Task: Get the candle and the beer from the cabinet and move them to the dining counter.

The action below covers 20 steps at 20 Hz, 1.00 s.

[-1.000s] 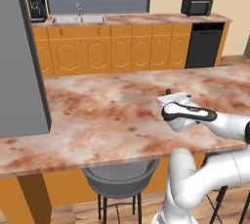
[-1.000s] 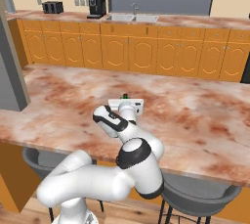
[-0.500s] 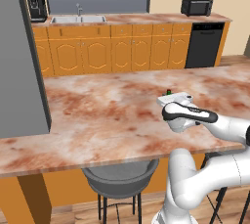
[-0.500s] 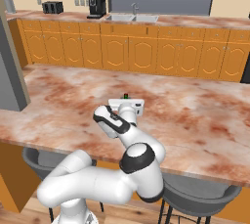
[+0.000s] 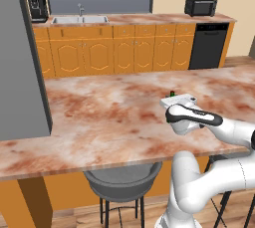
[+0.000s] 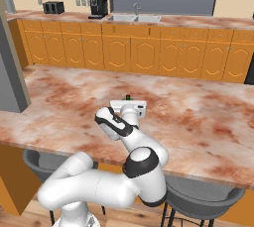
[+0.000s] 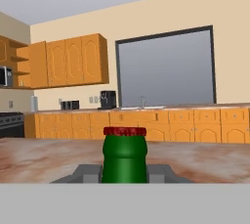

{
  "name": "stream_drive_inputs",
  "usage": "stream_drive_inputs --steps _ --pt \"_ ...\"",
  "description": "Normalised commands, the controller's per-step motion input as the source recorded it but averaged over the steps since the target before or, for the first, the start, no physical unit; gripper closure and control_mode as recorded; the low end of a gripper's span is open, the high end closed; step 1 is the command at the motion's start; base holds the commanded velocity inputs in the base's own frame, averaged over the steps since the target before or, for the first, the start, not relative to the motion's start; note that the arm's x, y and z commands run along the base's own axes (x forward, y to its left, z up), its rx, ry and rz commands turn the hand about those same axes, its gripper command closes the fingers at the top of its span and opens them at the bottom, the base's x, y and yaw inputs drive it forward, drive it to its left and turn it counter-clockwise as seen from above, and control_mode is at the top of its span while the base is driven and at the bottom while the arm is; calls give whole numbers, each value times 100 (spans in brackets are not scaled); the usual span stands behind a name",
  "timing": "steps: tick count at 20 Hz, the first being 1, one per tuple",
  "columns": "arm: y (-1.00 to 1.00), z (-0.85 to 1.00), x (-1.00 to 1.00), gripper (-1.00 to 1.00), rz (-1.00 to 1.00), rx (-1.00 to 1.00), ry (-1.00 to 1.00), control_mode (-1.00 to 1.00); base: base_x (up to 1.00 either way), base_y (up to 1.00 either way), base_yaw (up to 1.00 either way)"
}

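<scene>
The beer (image 7: 124, 157), a dark green bottle with a red cap, stands upright between my fingers (image 7: 87, 171) in the hand view. My gripper (image 7: 124, 173) is shut on it. In the base views my gripper (image 5: 180, 100) (image 6: 128, 107) hangs just above the dining counter (image 5: 99, 117) (image 6: 198, 117), around the middle of its depth, and only the beer's red cap (image 5: 172, 93) (image 6: 128, 97) and some of its green neck poke above the hand. The bottle's lower part is hidden, so I cannot tell whether it touches the stone. The candle is out of view. Orange wall cupboards (image 7: 73, 59) hang far off; I cannot tell whether the cabinet is among them.
Grey round stools (image 5: 122, 177) (image 6: 44, 161) stand under the counter's front edge. A tall grey panel (image 5: 20, 57) rises at the left. Across the aisle runs a row of low orange cupboards with a sink (image 5: 79, 19), a coffee machine (image 6: 98, 5), a microwave (image 5: 200, 6) and a black dishwasher (image 5: 208, 48).
</scene>
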Motion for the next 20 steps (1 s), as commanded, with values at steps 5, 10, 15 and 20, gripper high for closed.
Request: stream_drive_inputs --steps 5,10,15,20 --pt "0 0 0 -100 0 0 0 -100 0 0 0" --pt "0 0 0 -100 0 0 0 -100 0 0 0" --pt "-3 0 -12 -100 0 0 0 -100 0 0 0" --pt "-14 1 -34 -100 0 0 0 -100 0 0 0"
